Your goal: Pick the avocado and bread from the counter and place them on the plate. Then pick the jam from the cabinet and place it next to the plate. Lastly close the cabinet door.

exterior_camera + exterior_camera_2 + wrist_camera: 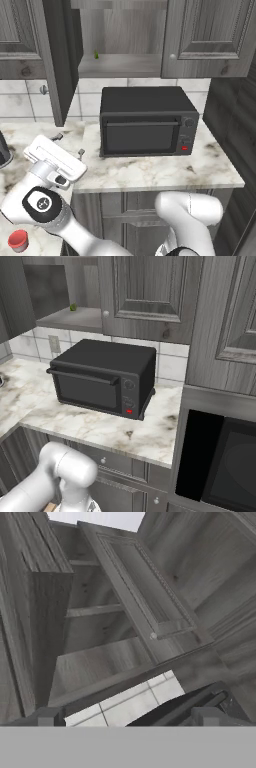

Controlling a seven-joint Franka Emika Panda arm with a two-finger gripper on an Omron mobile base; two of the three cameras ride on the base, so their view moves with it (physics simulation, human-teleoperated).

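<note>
The gripper (70, 144) stands low at the left, above the counter (150, 175), with its two dark fingers wide apart and nothing between them. It points up and away toward the cabinet (120, 65). There is free air between the fingertips and the cabinet's lower edge.

The cabinet door (60, 60) is swung out toward the robot, so its narrow edge faces the camera and hangs down past the tiled wall. In the hand view this door stands edge-on at the left, and the right door (145, 597) runs slanted through the middle, with its small round knob (153, 635) near the lower edge. The grey shelf (120, 65) inside is open to the front, and a small green thing (96, 55) sits on it near the left side; it is too small to say what it is.

The jam (19, 240) stands on the lower counter at the bottom left corner, just beside the robot's elbow joint.

A black toaster oven (145, 122) stands under the cabinet, near the back wall, and a strip of bare counter remains before it up to the front edge. The right cabinet door (210, 35) is closed.
</note>
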